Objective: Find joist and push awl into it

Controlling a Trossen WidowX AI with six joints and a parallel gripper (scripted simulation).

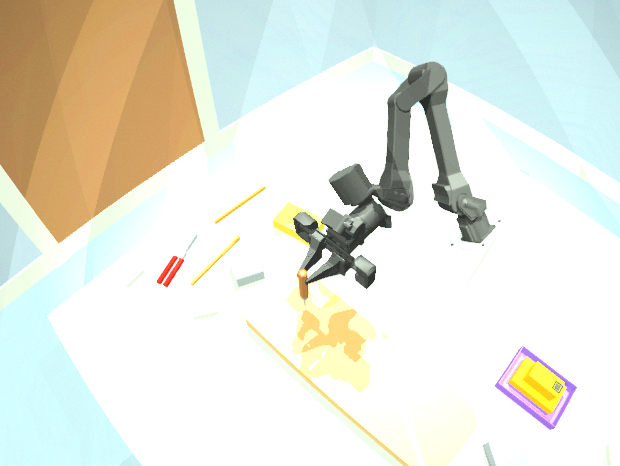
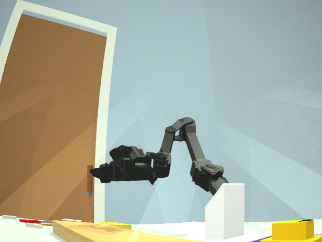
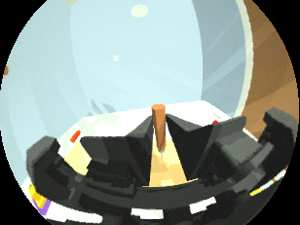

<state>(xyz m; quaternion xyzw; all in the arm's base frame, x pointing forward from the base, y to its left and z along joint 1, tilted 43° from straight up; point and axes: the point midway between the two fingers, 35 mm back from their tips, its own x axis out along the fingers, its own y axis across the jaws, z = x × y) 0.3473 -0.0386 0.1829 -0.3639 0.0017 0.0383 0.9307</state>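
My gripper (image 1: 304, 278) (image 2: 91, 171) (image 3: 159, 117) is shut on the brown handle of the awl (image 1: 303, 289) (image 2: 89, 182) (image 3: 159, 128). The awl hangs about upright, its thin metal tip pointing down. The tip is clear of the floor panel (image 1: 340, 370) (image 2: 78, 229) (image 3: 168, 170), well above it at its far left part in the exterior view. The gripper lies nearly level. The yellow stud finder (image 1: 538, 383) (image 2: 292, 230) (image 3: 37, 194) sits in the purple tray (image 1: 508, 366) (image 3: 45, 208). The joist is hidden.
A yellow block (image 1: 288, 216) (image 2: 122, 225) lies behind the panel. A red-handled tool (image 1: 173, 272) (image 2: 29, 220), two orange sticks (image 1: 240, 204) (image 1: 215, 261) and a grey block (image 1: 250, 278) lie to the left. A white block (image 2: 225, 215) stands before the arm's base in the exterior view.
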